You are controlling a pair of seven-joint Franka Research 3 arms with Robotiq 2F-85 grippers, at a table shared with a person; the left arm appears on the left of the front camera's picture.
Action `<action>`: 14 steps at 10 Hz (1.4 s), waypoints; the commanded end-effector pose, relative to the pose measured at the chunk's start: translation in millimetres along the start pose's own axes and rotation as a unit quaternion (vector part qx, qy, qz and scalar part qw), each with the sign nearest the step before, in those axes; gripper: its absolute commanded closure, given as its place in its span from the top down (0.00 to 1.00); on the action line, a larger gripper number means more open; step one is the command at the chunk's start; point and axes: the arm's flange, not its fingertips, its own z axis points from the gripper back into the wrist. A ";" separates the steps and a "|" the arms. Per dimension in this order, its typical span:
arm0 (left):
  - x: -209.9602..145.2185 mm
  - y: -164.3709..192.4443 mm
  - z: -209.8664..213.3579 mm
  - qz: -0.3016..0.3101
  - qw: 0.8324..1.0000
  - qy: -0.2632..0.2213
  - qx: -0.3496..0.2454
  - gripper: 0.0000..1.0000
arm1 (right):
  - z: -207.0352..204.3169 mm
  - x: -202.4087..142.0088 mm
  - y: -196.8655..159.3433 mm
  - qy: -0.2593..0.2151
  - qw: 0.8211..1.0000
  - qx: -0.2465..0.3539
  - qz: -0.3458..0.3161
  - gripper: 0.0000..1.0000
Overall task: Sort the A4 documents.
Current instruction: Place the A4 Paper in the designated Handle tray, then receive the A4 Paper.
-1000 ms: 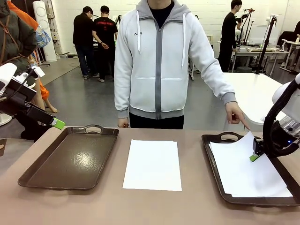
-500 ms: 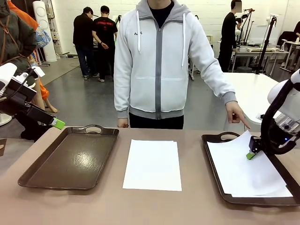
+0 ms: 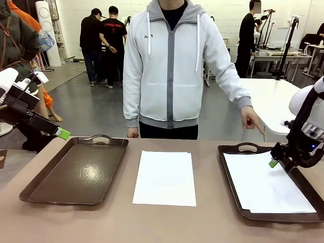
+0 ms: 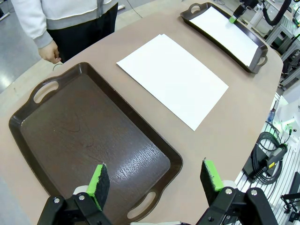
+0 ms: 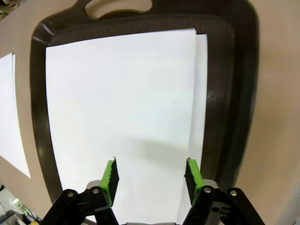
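The A4 documents (image 3: pixel 164 177) are white, the trays (image 3: pixel 76 172) glossy dark brown, the table (image 3: pixel 202 223) tan, the pads (image 5: pixel 110 180) green.

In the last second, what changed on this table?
The right gripper opened, let go of the sheet it had pinched and lifted slightly; the sheet settled flat in the right tray. The person's pointing hand rose slightly. The left gripper, left tray and middle stack stayed put.

On the worktop (image 3: pixel 212 225) I see a dark brown left tray (image 3: pixel 76 174) and right tray (image 3: pixel 283 217); a person (image 3: pixel 172 66) stands behind.
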 end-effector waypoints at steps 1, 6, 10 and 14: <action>-1.4 2.5 -0.6 -0.006 1.000 -0.005 -0.008 1.00 | 3.9 -10.3 1.7 -0.005 1.000 -0.020 -0.015 0.93; -1.4 2.5 -0.6 -0.006 1.000 -0.005 -0.008 1.00 | 3.2 -12.3 9.5 -0.009 1.000 -0.018 -0.012 1.00; -1.4 2.5 -0.6 -0.006 1.000 -0.005 -0.008 1.00 | 7.8 -10.3 3.0 -0.004 1.000 -0.007 -0.007 1.00; -1.4 2.5 -0.6 -0.006 1.000 -0.005 -0.008 1.00 | 7.8 -10.3 3.0 -0.004 1.000 -0.007 -0.007 1.00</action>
